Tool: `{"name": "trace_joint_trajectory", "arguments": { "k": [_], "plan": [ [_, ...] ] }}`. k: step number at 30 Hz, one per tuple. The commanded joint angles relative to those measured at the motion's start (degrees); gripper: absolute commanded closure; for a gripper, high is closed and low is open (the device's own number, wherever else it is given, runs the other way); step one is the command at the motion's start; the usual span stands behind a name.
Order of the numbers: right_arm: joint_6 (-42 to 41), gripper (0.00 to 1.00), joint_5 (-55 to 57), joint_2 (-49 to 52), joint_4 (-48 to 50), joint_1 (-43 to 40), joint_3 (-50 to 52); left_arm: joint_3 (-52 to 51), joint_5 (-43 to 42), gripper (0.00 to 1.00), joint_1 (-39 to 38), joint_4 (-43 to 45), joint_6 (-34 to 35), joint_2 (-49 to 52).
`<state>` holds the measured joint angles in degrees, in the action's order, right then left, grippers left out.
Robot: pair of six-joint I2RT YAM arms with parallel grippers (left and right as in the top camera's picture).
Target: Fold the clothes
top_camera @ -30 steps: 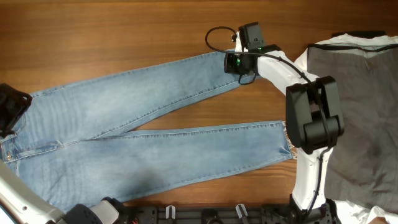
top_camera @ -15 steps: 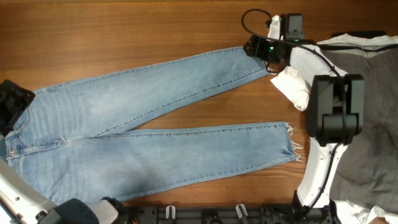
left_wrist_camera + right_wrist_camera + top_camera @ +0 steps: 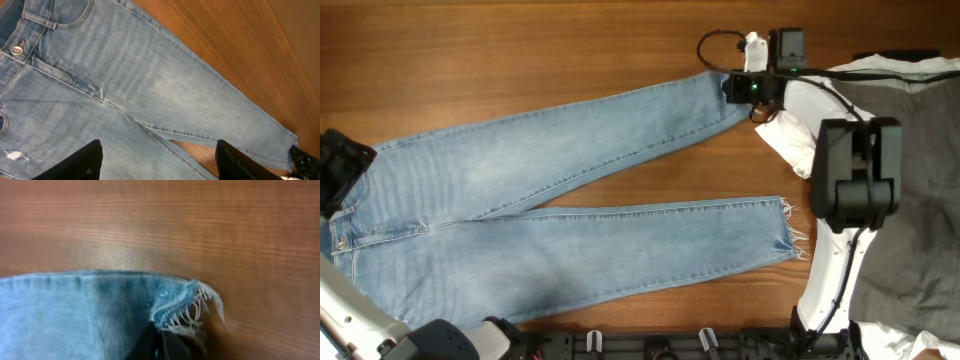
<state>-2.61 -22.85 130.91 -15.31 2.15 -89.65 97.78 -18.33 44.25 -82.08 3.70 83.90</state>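
The clothes, a pair of light blue jeans (image 3: 550, 190), lie spread flat on the wooden table, waist at the left and both legs running right. My right gripper (image 3: 740, 88) is at the upper leg's end. In the right wrist view it (image 3: 162, 341) is shut on the frayed whitish hem (image 3: 190, 305), with the dark fingers mostly hidden under denim. The lower leg's frayed hem (image 3: 788, 236) lies free. My left gripper (image 3: 342, 168) hovers at the waist; in its wrist view it (image 3: 160, 165) stands open above the crotch seam, near the waist button (image 3: 18, 49), with nothing between its fingers (image 3: 85, 161).
A dark grey garment (image 3: 910, 190) lies at the right on a white cloth (image 3: 788, 132). The right arm's black link (image 3: 855, 185) stands over the table right of the lower hem. A black cable (image 3: 712, 45) loops behind the right gripper.
The right gripper has moved right and slightly away, pulling the upper leg's hem with it and stretching that leg out. The left gripper has stayed at the waist.
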Motion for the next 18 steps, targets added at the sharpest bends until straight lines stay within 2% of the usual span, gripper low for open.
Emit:
{"name": "trace_joint_trajectory", "arguments": {
  "k": [1, 4, 8, 9, 10, 11, 12, 13, 15, 17, 18],
  "plan": [
    [-11.6, 0.96, 3.5, 2.8, 9.1, -1.6, 1.2, -0.1, -0.7, 0.3, -0.2, 0.0, -0.4, 0.2],
    [-16.1, 0.96, 3.6, 2.8, 17.6, -4.4, 1.2, -0.1, -0.7, 0.31, -0.2, 0.0, -0.4, 0.2],
    [-19.4, 0.96, 4.2, 2.8, 17.6, -7.8, 1.2, -0.1, -0.7, 0.31, -0.2, 0.0, -0.4, 0.2],
    [-17.6, 0.77, 1.1, 2.7, 17.6, -8.1, 1.2, -0.1, -0.7, 0.28, -0.2, 0.0, -0.4, 0.2],
    [-15.0, 0.42, -3.5, 2.6, 17.1, -8.1, 1.2, -0.1, -0.7, 0.27, -0.2, 0.0, -0.5, 0.2],
    [-14.9, 0.15, -5.8, 1.9, 14.5, -8.1, 1.2, -0.1, -0.7, 0.24, -0.2, -0.1, -1.0, 0.2],
    [-14.5, 0.04, -6.0, 1.1, 12.6, -8.1, 1.2, 0.0, -0.3, 0.21, -0.1, -0.3, -2.2, 0.2],
    [-13.4, 0.0, -5.9, -0.6, 9.8, -8.1, 1.2, 0.0, 1.1, 0.2, 0.3, -0.7, -2.0, 0.1],
    [-9.6, 0.0, -5.2, -8.1, 2.8, -8.1, 1.2, 0.0, 3.0, 0.2, 3.3, -2.3, -0.1, -0.1],
    [-9.6, 0.0, -4.6, -14.6, -3.2, -8.1, 1.2, -0.1, 3.0, 0.21, 6.5, -3.1, 3.9, -0.1],
    [-9.5, 0.0, -4.5, -18.9, -7.5, -8.1, 1.2, -0.1, 3.3, 0.25, 7.7, -3.3, 4.5, -0.1]
  ]
}}
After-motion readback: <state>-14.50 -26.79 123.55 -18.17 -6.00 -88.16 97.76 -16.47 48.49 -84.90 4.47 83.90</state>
